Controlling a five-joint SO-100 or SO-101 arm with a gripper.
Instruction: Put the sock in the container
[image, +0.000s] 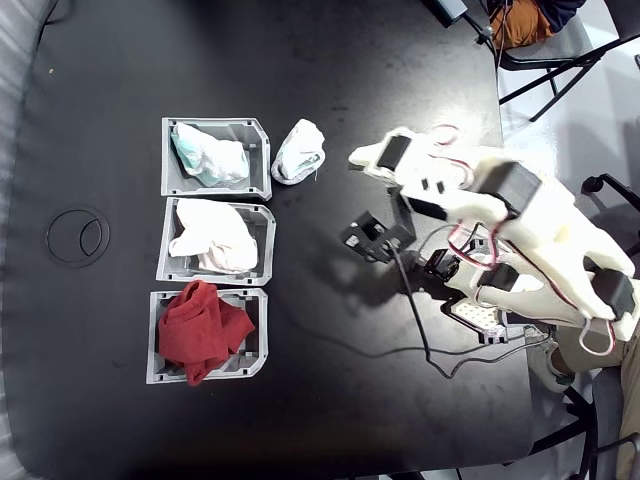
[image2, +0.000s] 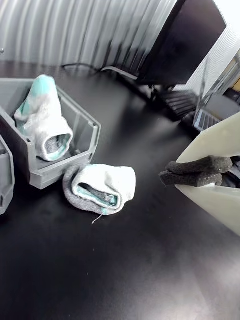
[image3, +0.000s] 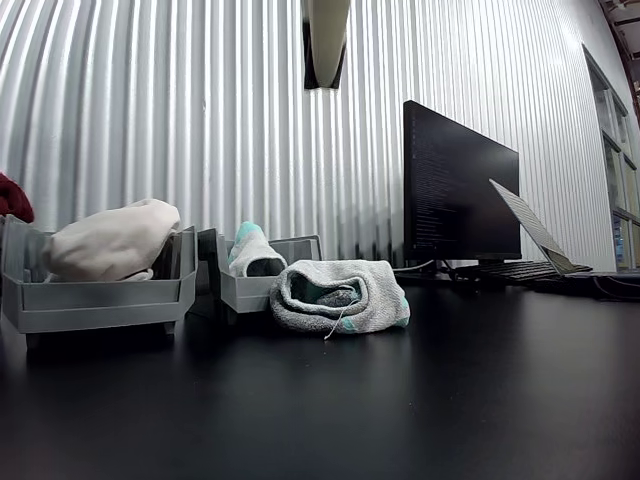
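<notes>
Grey-and-white knit, rolled into a soft lump with a thin greenish trim and a loose thread, the sock (image2: 100, 188) lay on the black tabletop (image2: 130, 265), left of our gripper (image2: 196, 172) in the wrist view and apart from it. It rested against the outer wall of the container (image2: 60, 170), a square light-grey plastic bin holding a teal-and-white sock (image2: 42, 117). Our gripper's dark foam-padded fingers (image2: 200, 165) sat pressed together, holding nothing and touching neither sock nor bin.
</notes>
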